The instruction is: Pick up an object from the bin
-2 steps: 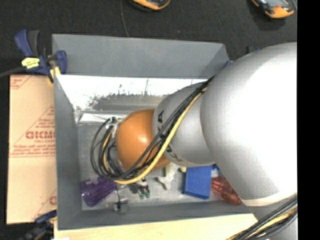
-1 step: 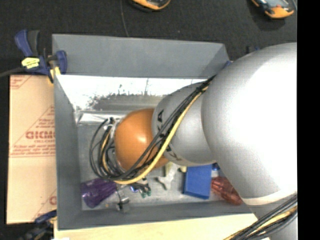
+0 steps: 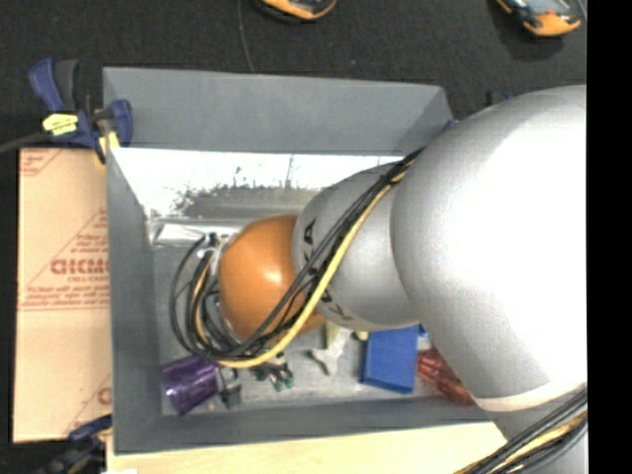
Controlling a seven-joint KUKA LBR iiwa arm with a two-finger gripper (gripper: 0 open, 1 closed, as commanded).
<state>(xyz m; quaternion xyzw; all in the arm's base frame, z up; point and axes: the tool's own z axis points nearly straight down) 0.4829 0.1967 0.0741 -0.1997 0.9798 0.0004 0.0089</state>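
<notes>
Jaws' state: cannot tell. Purple plastic piece (image 3: 188,383) just beside orange wrist cover (image 3: 252,270), likely light, stiff; pinch across body

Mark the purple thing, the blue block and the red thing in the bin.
purple object (image 3: 190,383), camera view, middle of its body.
blue block (image 3: 388,359), camera view, centre of its top face.
red object (image 3: 440,379), camera view, middle of its visible part.

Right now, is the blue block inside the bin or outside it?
Inside: the blue block lies on the floor of the bin, near its lower wall, beside a small white piece.
</notes>
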